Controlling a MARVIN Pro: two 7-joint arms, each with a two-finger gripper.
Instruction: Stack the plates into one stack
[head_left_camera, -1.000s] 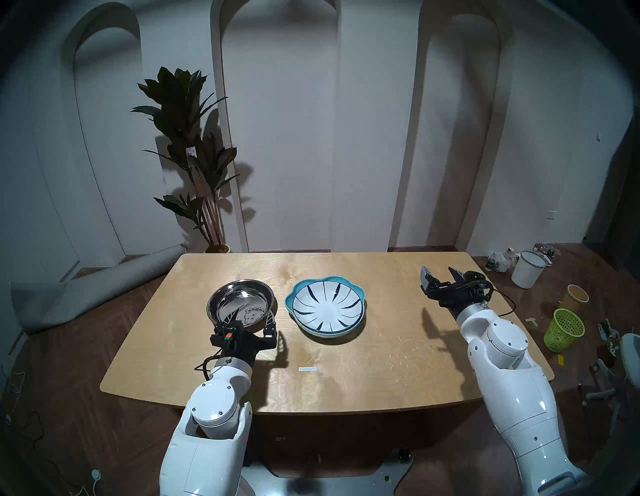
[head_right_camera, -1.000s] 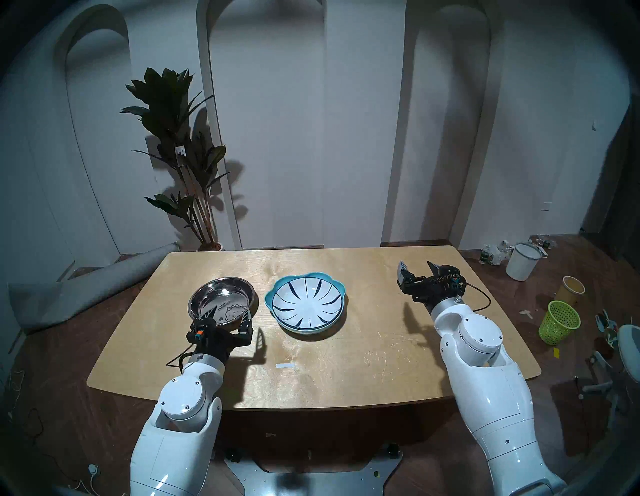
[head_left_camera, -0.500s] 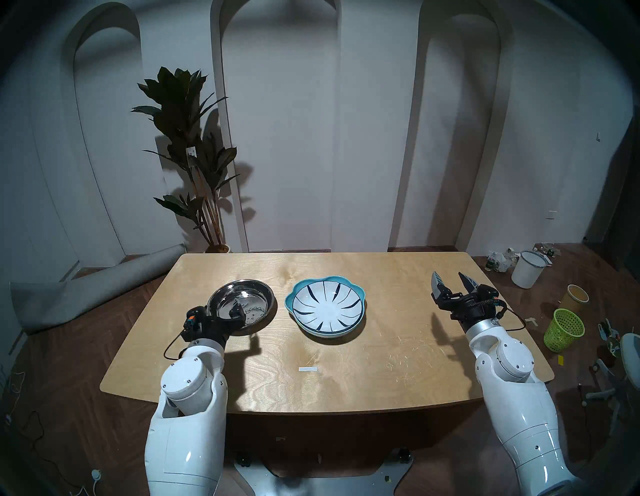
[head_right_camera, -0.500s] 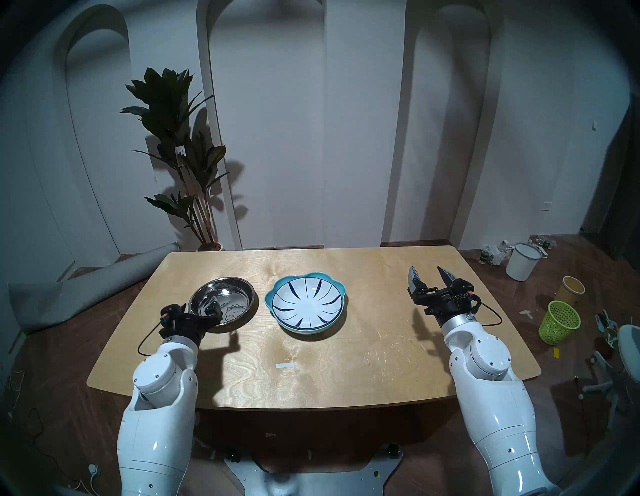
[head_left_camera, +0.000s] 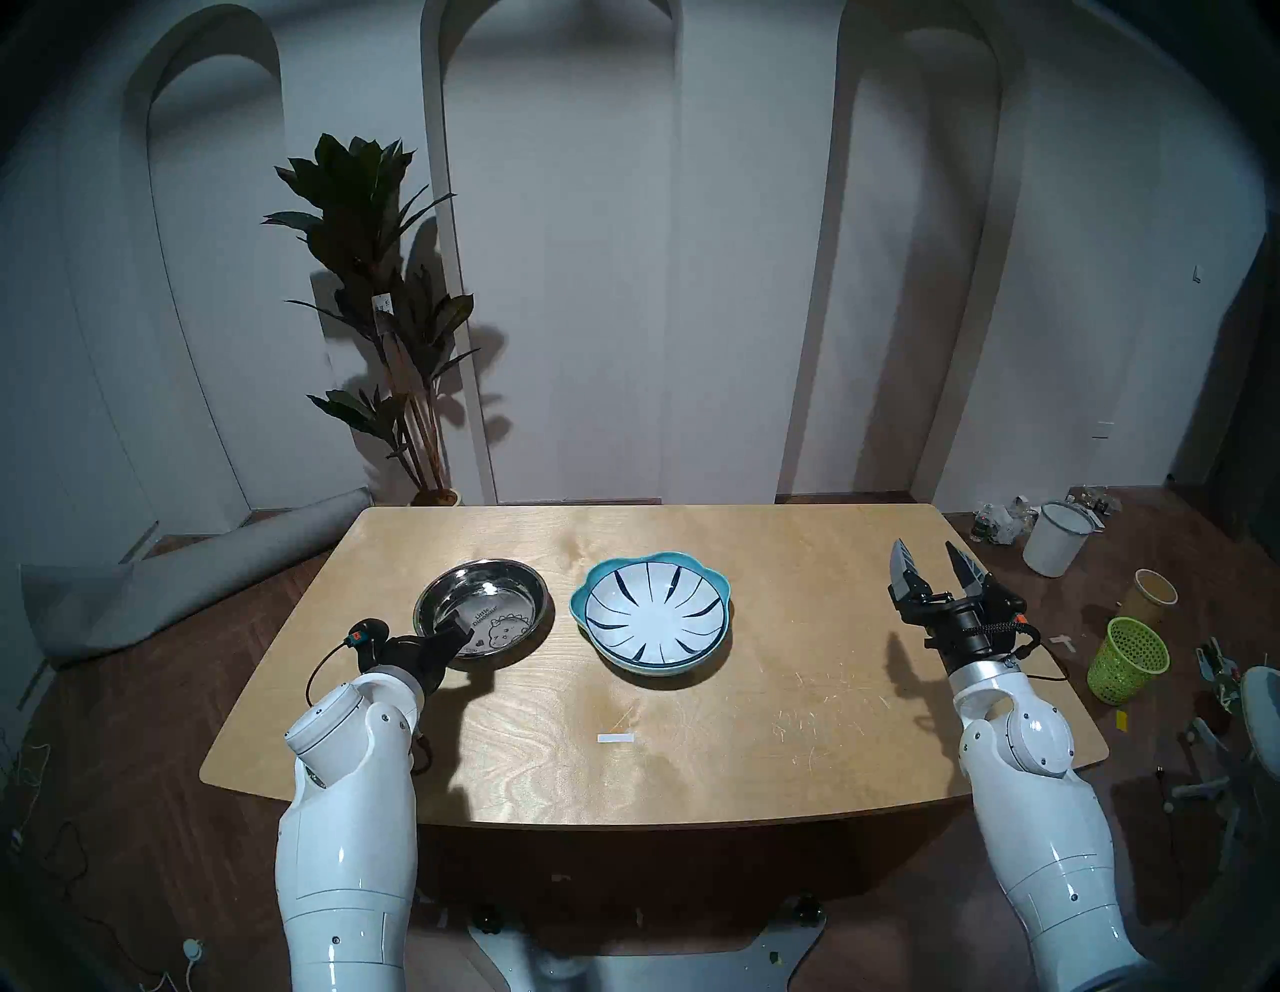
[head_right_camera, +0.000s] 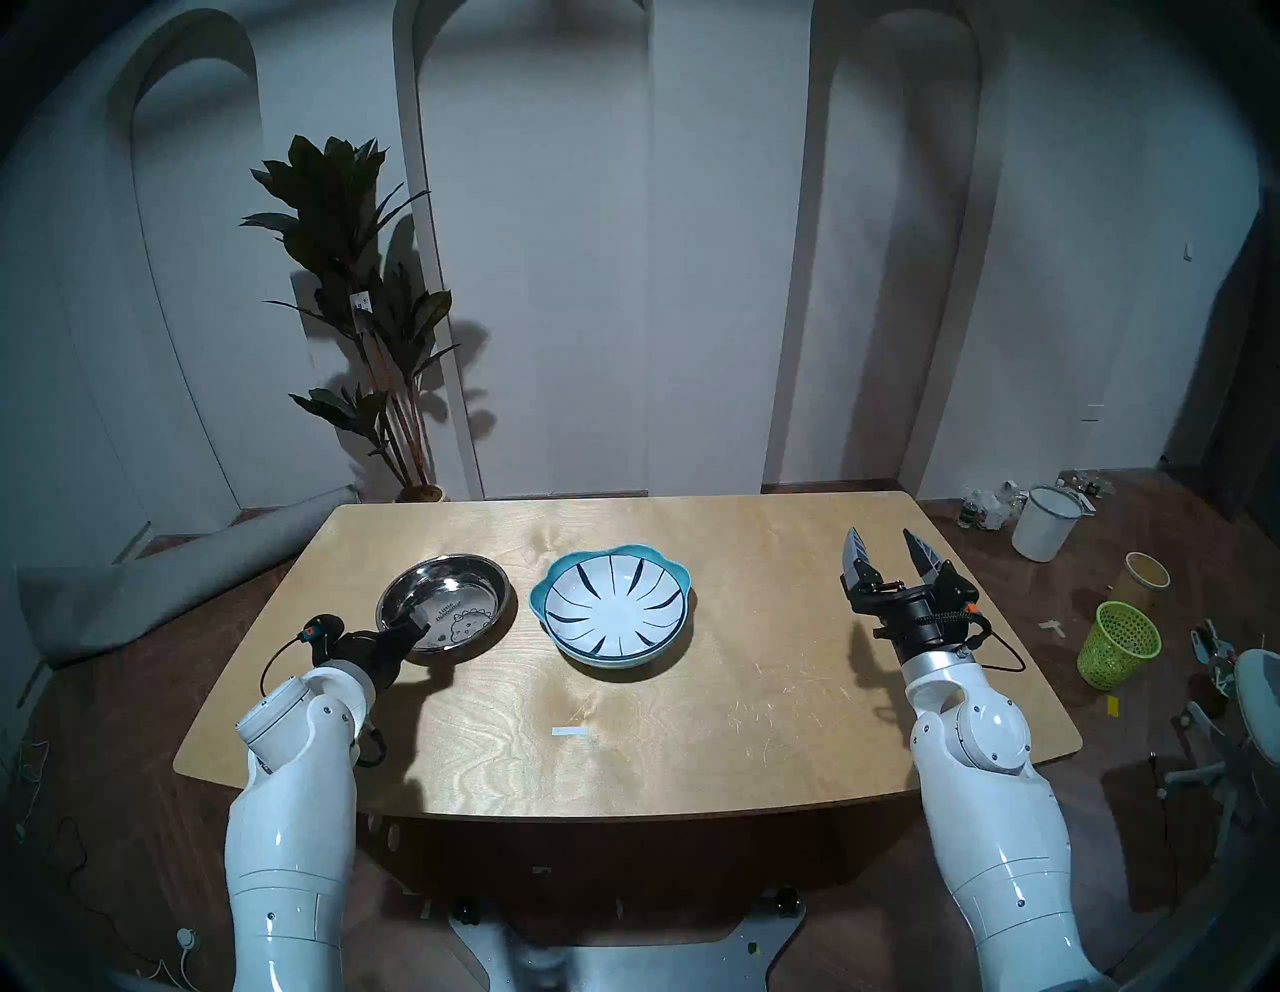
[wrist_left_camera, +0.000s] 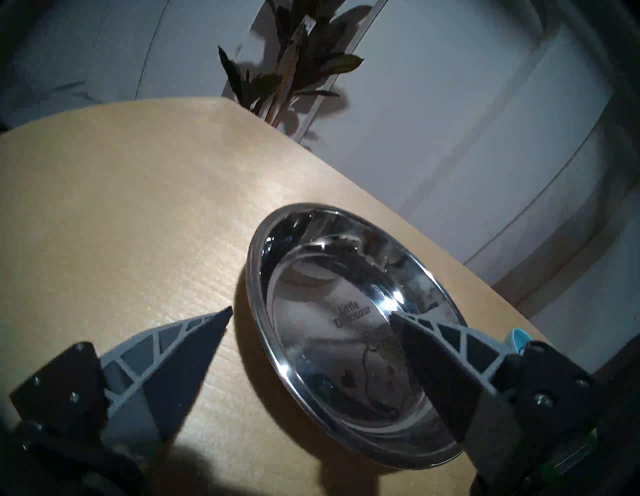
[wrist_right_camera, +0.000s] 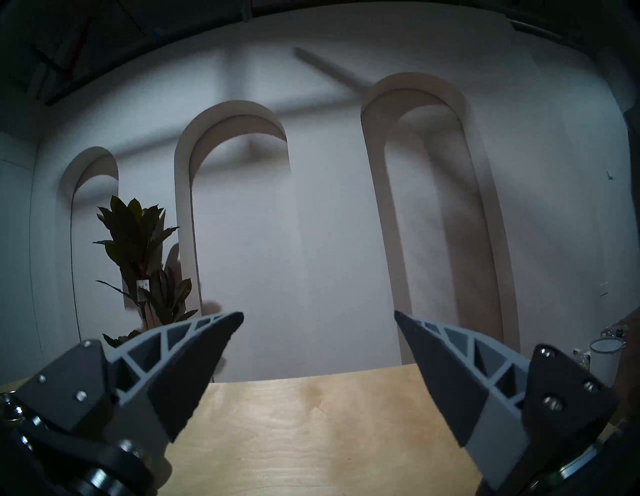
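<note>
Gleaming at centre-left of the head view, the steel plate (head_left_camera: 483, 614) is a shallow round dish with a mirror finish, a printed dinosaur and the words "Little Dinosaur" on its floor. Just right of it, apart from it, the striped plate (head_left_camera: 656, 612), round, glossy white with dark-blue radial strokes, sits nested in the blue plate (head_left_camera: 692, 560), whose scalloped light-blue rim shows widest along the top and left; its inside is hidden.

All three rest on the pale wooden tabletop (head_left_camera: 762, 748), smooth-grained with fine scratches at the right and a small white strip (head_left_camera: 616, 738) near the middle front.

The left tool (wrist_left_camera: 311, 313) is spread open across the steel plate's near rim: in the left wrist view one ribbed grey finger lies over the bowl's floor, the other outside the rim over bare wood. Whether either pad touches metal cannot be told. In the head view only one finger shows; the other is hidden behind the wrist.

The right tool (head_left_camera: 936, 561) hangs at the right side of the frame above the tabletop, fingers parted and pointing upward, holding nothing.

Beyond the tabletop stand a potted plant (head_left_camera: 377, 277) at upper left, a grey roll (head_left_camera: 173, 589) on the floor, and a white bucket (head_left_camera: 1056, 539) and green basket (head_left_camera: 1125, 658) at far right.
</note>
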